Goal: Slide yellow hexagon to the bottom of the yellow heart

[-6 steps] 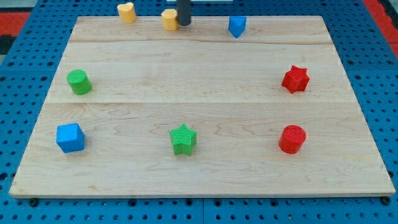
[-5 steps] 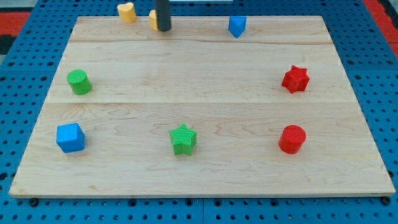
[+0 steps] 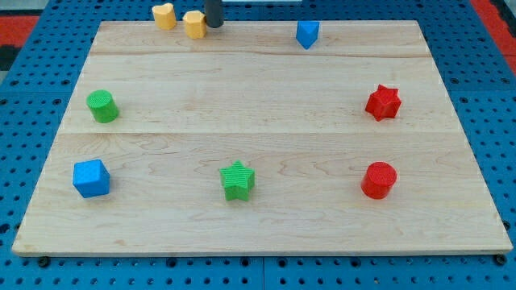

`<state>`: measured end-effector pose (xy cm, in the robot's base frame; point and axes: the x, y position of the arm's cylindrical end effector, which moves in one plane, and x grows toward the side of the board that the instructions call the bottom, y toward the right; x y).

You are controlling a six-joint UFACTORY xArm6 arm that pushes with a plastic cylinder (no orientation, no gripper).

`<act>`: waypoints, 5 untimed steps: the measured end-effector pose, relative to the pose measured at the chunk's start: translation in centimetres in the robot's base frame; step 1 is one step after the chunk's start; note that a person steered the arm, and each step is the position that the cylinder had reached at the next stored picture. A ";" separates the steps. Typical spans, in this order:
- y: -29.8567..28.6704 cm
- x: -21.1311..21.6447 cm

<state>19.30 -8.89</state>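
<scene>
The yellow hexagon (image 3: 194, 24) sits at the board's top edge, just right of and slightly below the yellow heart (image 3: 164, 15), which lies at the very top edge. The two are close, almost touching. My tip (image 3: 214, 25) is right beside the hexagon's right side, touching or nearly touching it. Only the lowest part of the rod shows at the view's top.
A blue block (image 3: 307, 34) lies at the top right of centre. A green cylinder (image 3: 102, 106) and blue cube (image 3: 91, 178) are at the left. A green star (image 3: 237, 180) is at the bottom middle. A red star (image 3: 383, 102) and red cylinder (image 3: 378, 180) are at the right.
My tip has moved left along the top edge and pushed the yellow hexagon left, closer to the yellow heart. The other blocks have not moved.
</scene>
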 end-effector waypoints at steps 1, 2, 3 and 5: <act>-2.6 -0.1; -3.6 -0.1; -4.5 -0.1; -5.7 -0.1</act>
